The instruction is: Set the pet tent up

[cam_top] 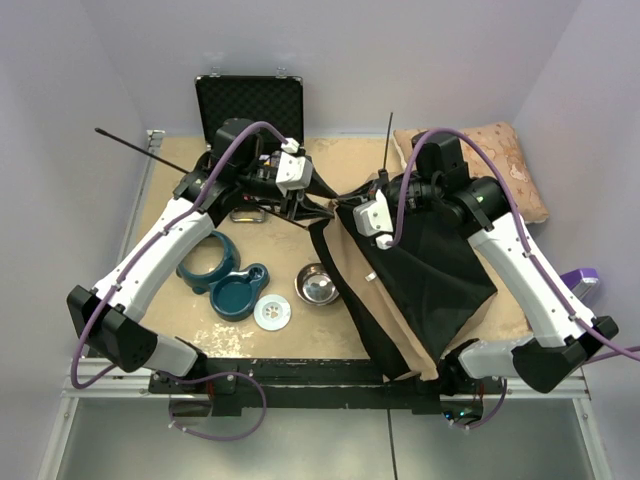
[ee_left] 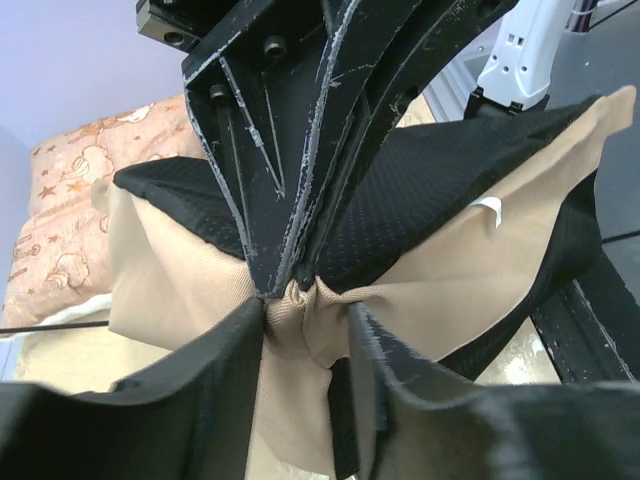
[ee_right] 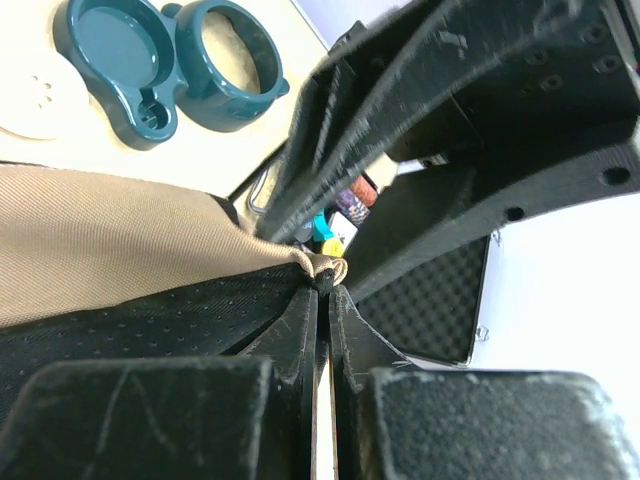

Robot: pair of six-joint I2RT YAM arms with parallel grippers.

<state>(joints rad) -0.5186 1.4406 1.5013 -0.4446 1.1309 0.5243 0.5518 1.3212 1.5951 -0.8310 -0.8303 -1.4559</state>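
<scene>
Two grippers: both on the pet tent (cam_top: 420, 285), which hangs collapsed over the right half of the table (cam_top: 180, 195)
Left gripper (ee_left: 300, 295): closing on a bunched fold of tan canvas at the tent's upper-left corner
Right gripper (ee_right: 322, 278): closed on a tan hem edge with black lining under it, near the tent's top
Step in hand: passing the cloth's corner from the right gripper to the left, judged; tent not standing yet, no doorway visible
Poles: one thin black pole (cam_top: 386, 140) sticks up by the left gripper, another (cam_top: 135, 150) angles out past the right arm; how they join the canvas, cannot tell
Next move calls for: closing the left grip before opening the right so the cloth does not slip out
Case (cam_top: 250, 100): open at the far edge, black foam inside, small colourful items seen in it
Teal double-bowl holder (cam_top: 225, 275): both wells empty
Steel bowl (cam_top: 318, 285): just beside the tent's left edge, empty
White round lid (cam_top: 272, 313): flat beside the holder
Pillow (cam_top: 500, 160): far right, behind the tent
</scene>
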